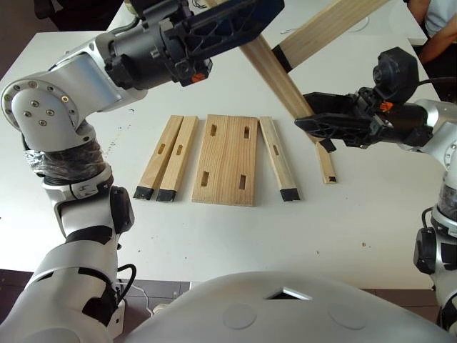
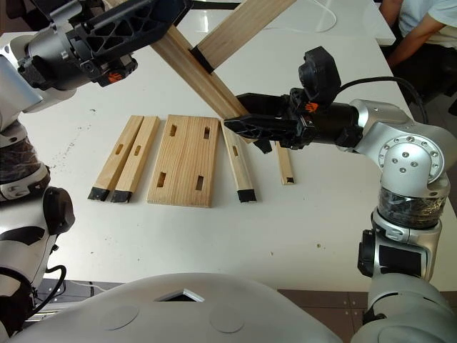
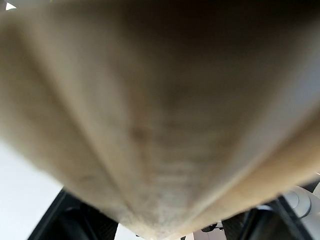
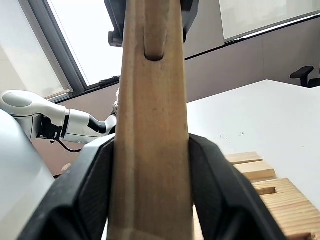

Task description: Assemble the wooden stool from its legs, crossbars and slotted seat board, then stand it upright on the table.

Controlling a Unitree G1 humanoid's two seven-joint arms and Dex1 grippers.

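Near: seat board (image 1: 227, 158) flat on bench (image 1: 357, 229), loose legs (image 1: 161, 158) either side | mid: right tool (image 1: 307, 116) clenched on raised leg (image 1: 275, 75), low end | far: left tool (image 1: 243, 25) clamps its upper end | handling: wood judged stiff, light, smooth; grasp flat faces, clear of slots.

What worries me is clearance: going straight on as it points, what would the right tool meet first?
The wooden leg the right tool grips; beyond, likely free above the seat board, depth unclear.

Head pair down over table (image 1: 357, 236) — wrist cameras against leg (image 4: 152, 125)
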